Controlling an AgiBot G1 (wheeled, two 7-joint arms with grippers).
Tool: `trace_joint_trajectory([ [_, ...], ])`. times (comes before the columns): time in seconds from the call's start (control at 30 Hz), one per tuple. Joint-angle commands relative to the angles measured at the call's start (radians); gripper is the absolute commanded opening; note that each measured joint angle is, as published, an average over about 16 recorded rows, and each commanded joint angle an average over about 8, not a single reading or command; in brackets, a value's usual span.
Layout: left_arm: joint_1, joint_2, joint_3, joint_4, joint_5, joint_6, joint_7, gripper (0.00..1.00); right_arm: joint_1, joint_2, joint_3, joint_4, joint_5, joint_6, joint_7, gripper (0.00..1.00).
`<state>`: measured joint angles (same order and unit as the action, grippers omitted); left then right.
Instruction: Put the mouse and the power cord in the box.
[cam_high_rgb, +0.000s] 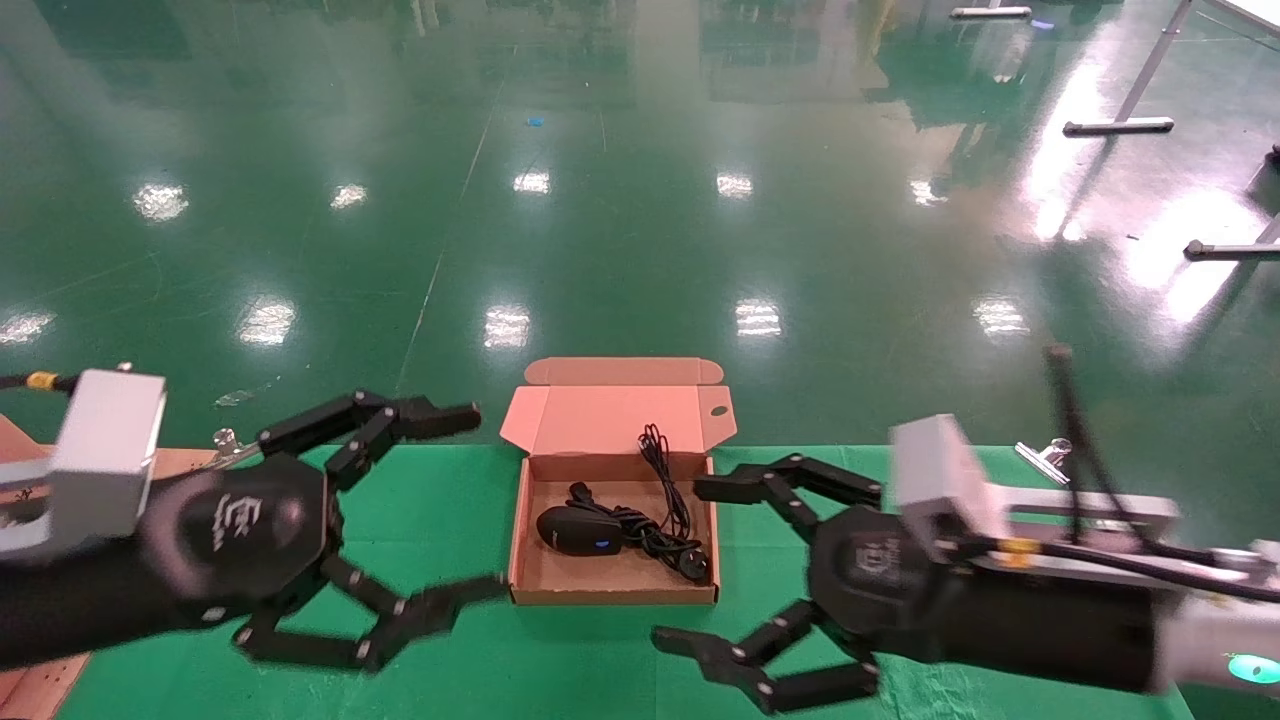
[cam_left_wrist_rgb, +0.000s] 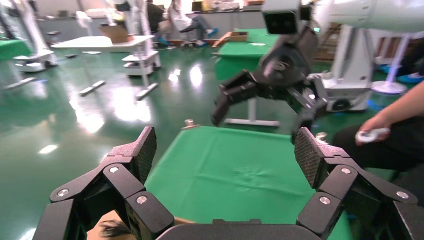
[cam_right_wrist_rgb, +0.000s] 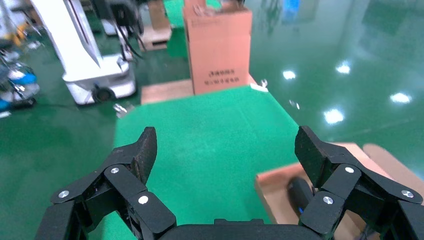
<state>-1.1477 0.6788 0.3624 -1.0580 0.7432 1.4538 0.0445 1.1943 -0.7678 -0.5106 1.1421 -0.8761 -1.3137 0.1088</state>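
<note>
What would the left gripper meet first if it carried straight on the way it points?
Probably the right gripper: the open left gripper faces it across the box, though it may be too high.

A green cloth (cam_high_rgb: 450, 520) covers the table; metal clips (cam_high_rgb: 1042, 455) grip its far edge; glossy green floor (cam_high_rgb: 640, 200) beyond

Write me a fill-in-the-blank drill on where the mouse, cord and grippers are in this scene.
1. The mouse lies inside the ____.
2. The box has its lid ____.
3. The power cord lies on the mouse's ____ side, by the robot's own sides.
4. The left gripper and right gripper both have their fingers ____.

Missing words: box; open; right; open
</note>
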Motion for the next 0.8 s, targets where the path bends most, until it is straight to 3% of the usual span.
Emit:
trace_joint_trajectory([
  [0.03, 0.014, -0.013, -0.016, -0.043, -0.002, 0.008, -0.044, 1.0, -0.019, 0.025, 0.037, 0.023, 0.024, -0.03, 0.013, 1.0],
  [0.37, 0.071, -0.066, -0.08, -0.221, -0.012, 0.041, -0.224, 1.0, -0.109, 0.143, 0.21, 0.13, 0.133, -0.165, 0.071, 1.0],
  [0.6, 0.08, -0.074, -0.091, -0.252, -0.014, 0.046, -0.244, 1.0, -0.14, 0.182, 0.269, 0.166, 0.171, -0.21, 0.087, 1.0],
  [0.8, 0.078, -0.072, -0.089, -0.244, -0.014, 0.046, -0.24, 1.0, -0.136, 0.175, 0.258, 0.16, 0.165, -0.202, 0.084, 1.0],
])
